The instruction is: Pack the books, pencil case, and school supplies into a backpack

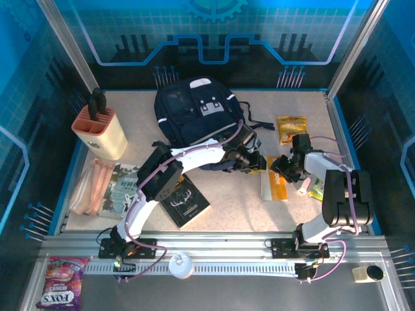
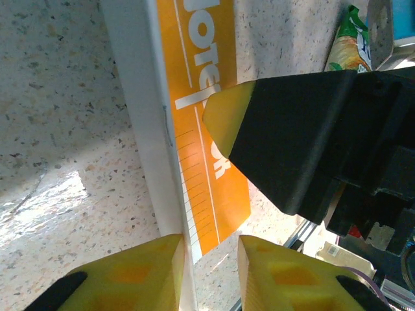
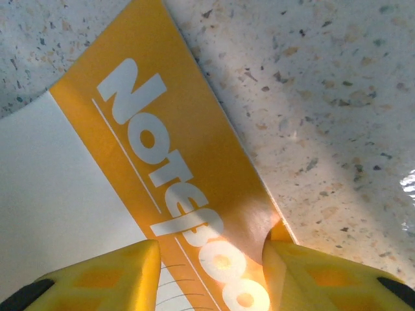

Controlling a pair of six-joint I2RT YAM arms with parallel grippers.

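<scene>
Lying closest to the arm bases, the black book sits well left of both sets of fingers, with the thin cartoon book and the pink pencil case further left. The orange-and-white notebook rests flat on the table, its far end under both grippers. The left gripper is spread, the notebook's white edge running through the gap between its yellow pads. The right gripper is also released, straddling the orange strip; one of its fingertips hangs just over the cover. A pink stick and a green item lie just right of the right fingers. Beyond them lies a snack bag, and behind the left fingers stands the backpack.
</scene>
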